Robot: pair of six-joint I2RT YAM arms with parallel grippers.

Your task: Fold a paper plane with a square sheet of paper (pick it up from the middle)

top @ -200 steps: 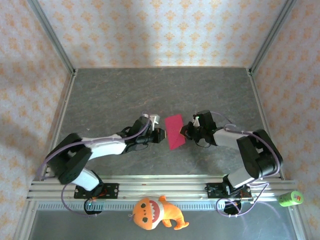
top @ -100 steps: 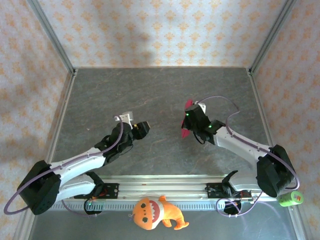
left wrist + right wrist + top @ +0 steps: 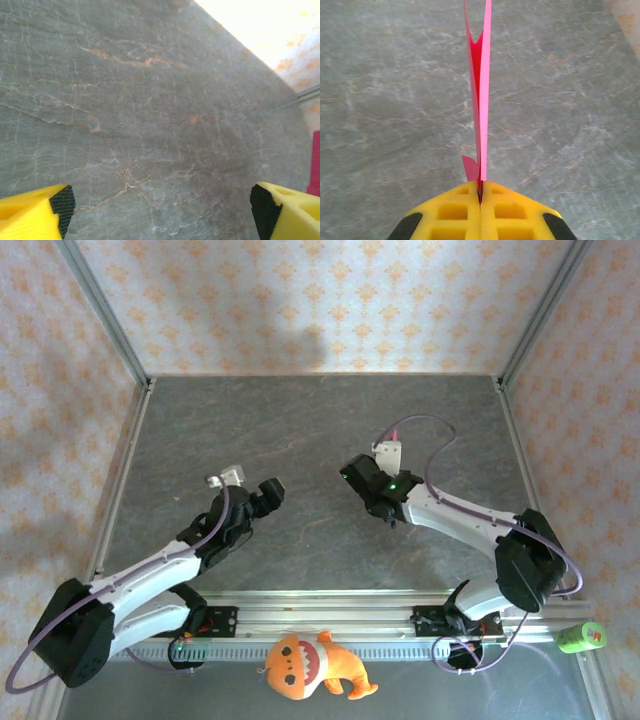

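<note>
The square sheet of paper [image 3: 481,95], magenta-pink and folded, stands edge-on in the right wrist view, clamped between the yellow fingers of my right gripper [image 3: 480,192], which is shut on it. A small pink flap [image 3: 470,169] sticks out to the left at the jaws. Seen from above, my right gripper [image 3: 352,474] hangs over the table's middle, and the paper is hidden beneath it. My left gripper [image 3: 266,492] is off to its left, wide open, with bare table between its fingertips [image 3: 35,210]. A magenta sliver [image 3: 315,162] shows at that view's right edge.
An orange plush toy [image 3: 310,665] lies in front of the arm bases, below the aluminium rail [image 3: 320,618]. A green cylinder [image 3: 581,637] sits at the near right corner. Patterned walls and metal posts [image 3: 105,315] close in the grey stone-look tabletop [image 3: 300,430].
My left gripper opened, let go of the paper and drew back to the left. My right gripper lifted the paper off the table, turned it edge-on and moved up-right.
</note>
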